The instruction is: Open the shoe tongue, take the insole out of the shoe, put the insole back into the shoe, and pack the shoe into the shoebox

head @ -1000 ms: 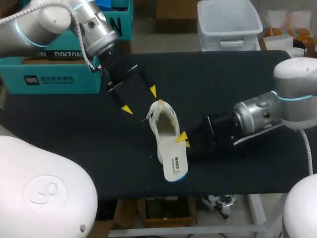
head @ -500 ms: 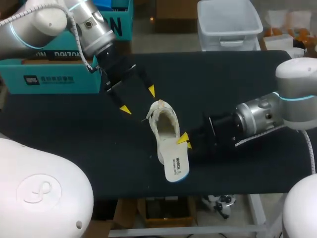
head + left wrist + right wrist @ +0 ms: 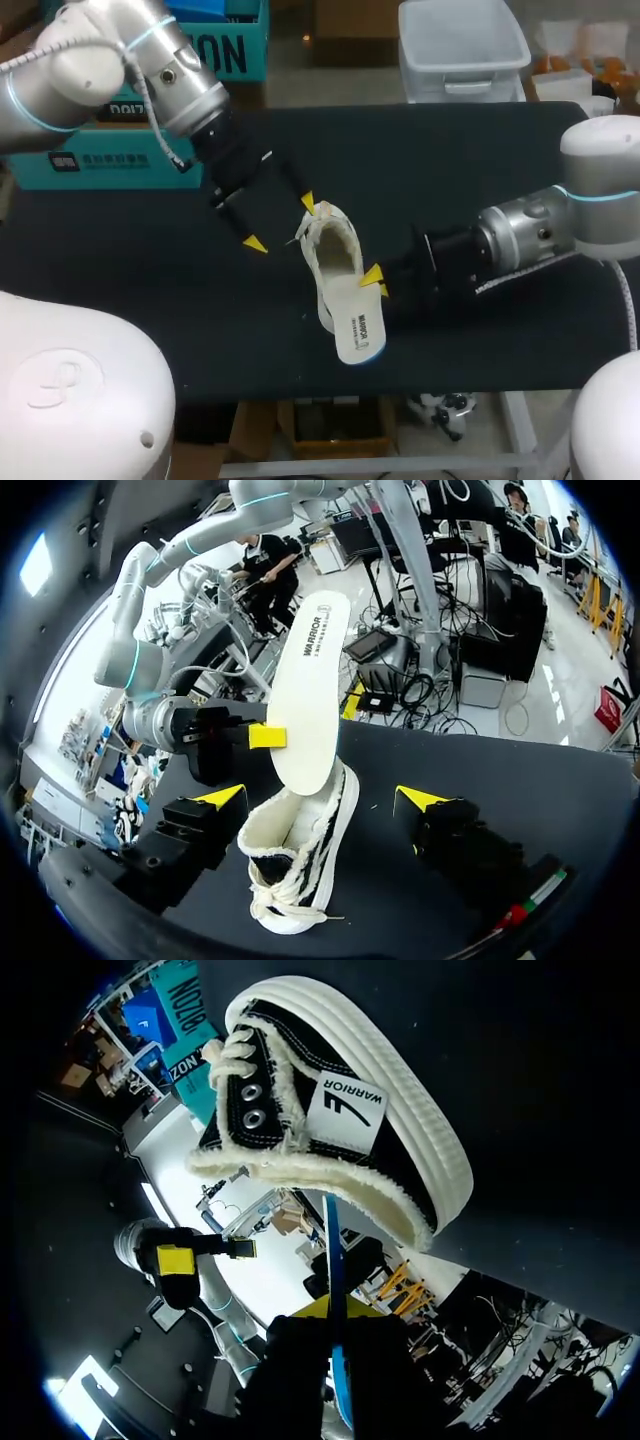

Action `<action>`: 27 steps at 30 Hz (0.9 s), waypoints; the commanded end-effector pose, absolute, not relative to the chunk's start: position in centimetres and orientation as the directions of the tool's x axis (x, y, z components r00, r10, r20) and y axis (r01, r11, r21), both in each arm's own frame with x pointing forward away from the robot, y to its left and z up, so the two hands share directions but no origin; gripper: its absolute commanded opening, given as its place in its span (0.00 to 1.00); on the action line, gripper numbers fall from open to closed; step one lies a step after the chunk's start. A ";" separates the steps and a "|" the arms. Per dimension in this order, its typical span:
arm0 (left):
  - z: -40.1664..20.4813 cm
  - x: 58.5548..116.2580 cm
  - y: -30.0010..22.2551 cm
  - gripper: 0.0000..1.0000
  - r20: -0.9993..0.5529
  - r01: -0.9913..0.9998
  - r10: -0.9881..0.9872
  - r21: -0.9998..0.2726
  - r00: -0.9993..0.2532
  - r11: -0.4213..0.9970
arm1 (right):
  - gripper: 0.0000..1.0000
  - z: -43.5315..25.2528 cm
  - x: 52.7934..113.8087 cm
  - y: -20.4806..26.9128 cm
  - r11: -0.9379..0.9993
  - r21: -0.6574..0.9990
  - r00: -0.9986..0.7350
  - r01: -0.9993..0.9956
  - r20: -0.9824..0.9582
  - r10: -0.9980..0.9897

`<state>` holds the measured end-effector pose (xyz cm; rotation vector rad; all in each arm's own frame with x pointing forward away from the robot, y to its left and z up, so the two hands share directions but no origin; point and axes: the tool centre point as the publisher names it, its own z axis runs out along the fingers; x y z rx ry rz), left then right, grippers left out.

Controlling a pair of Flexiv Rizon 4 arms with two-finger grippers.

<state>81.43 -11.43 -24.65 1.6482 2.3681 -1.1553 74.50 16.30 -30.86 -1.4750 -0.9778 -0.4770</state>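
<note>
A black canvas shoe (image 3: pixel 335 250) with a cream sole lies mid-table, toe toward the back. Its white insole (image 3: pixel 362 330) sticks out of the opening toward the table's front. My right gripper (image 3: pixel 375 281) is shut on the insole's edge beside the shoe. In the right wrist view the insole (image 3: pixel 333 1250) shows edge-on between that gripper's (image 3: pixel 335 1312) fingers, with the shoe (image 3: pixel 340 1110) just ahead. My left gripper (image 3: pixel 282 224) hangs open left of the toe, touching nothing. From the left wrist, the shoe (image 3: pixel 300 850) lies between its spread fingers (image 3: pixel 320 798), and the insole (image 3: pixel 310 695) rises beyond.
A teal shoebox (image 3: pixel 90 160) stands at the table's back left, behind my left arm. A clear plastic bin (image 3: pixel 460 45) sits beyond the back edge. The black table top (image 3: pixel 180 320) stretches on both sides of the shoe.
My left gripper has moved closer to the shoe's toe, still open. The right gripper has drawn the insole slightly to the right.
</note>
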 end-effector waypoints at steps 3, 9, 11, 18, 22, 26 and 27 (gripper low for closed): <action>-27.1 77.3 -10.7 1.00 -0.615 0.839 0.616 -0.523 -0.493 0.150 | 0.00 -30.9 74.6 16.2 0.105 -0.603 0.558 0.791 0.781 0.281; -27.2 75.2 -12.2 1.00 -0.530 0.772 0.586 -0.558 -0.613 0.304 | 0.00 -30.8 74.8 16.2 0.104 -0.607 0.563 0.788 0.779 0.278; -27.2 75.2 -12.2 1.00 -0.530 0.772 0.586 -0.558 -0.613 0.304 | 0.00 -30.7 74.9 16.1 0.106 -0.604 0.559 0.790 0.780 0.280; -27.2 75.2 -12.2 1.00 -0.530 0.772 0.586 -0.558 -0.613 0.304 | 0.00 -30.8 75.0 15.6 0.111 -0.602 0.553 0.791 0.781 0.292; -27.8 75.1 -12.6 1.00 -0.547 0.775 0.569 -0.554 -0.614 0.304 | 0.00 -30.8 75.3 15.6 0.118 -0.596 0.546 0.794 0.785 0.294; -29.7 75.2 -13.9 1.00 -0.578 0.744 0.482 -0.597 -0.658 0.300 | 0.00 -30.8 75.8 15.8 0.123 -0.597 0.546 0.793 0.786 0.289; -30.1 75.1 -14.1 1.00 -0.586 0.741 0.468 -0.610 -0.661 0.282 | 0.00 -30.8 75.9 15.9 0.123 -0.599 0.550 0.791 0.785 0.287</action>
